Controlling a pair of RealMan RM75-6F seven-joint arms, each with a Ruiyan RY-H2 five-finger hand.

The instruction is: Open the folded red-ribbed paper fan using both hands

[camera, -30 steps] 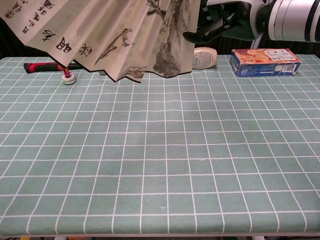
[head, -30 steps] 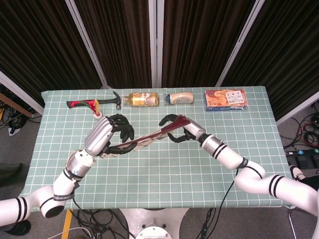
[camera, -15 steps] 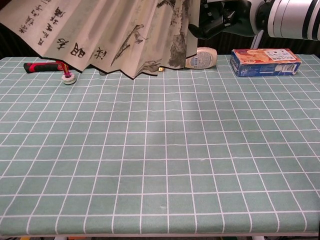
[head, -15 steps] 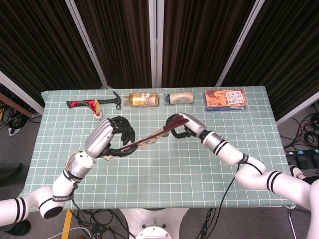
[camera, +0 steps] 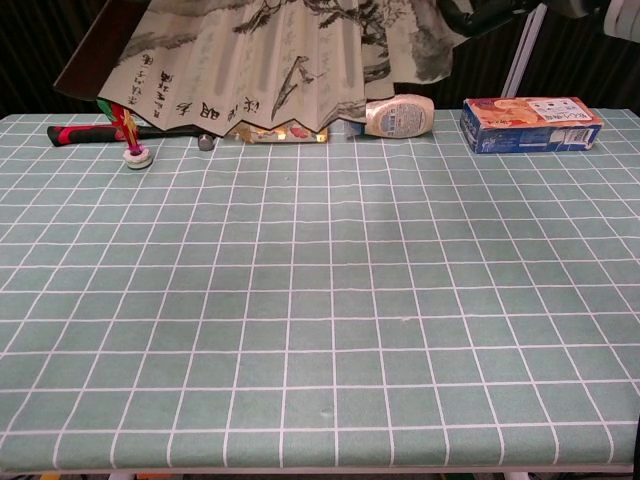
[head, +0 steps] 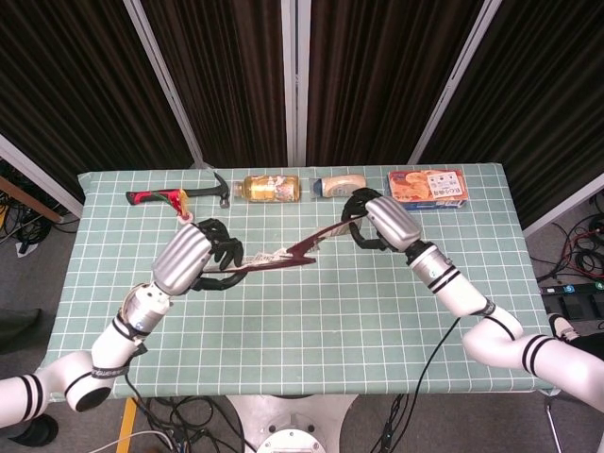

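While the left hand (head: 189, 260) grips one end of the red-ribbed paper fan with ink drawings (camera: 260, 60), the right hand (head: 377, 222) grips the other end. It hangs spread open above the green checked worktop (camera: 320, 320). Farther back lies a red-handled hammer (head: 179, 195).

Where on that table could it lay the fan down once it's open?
The whole near half of the green checked table is bare, from under the paper fan to the front edge. The far edge is crowded: hammer, amber bottle, pale bottle and orange box in a row. The left hand and right hand hold the fan mid-table.
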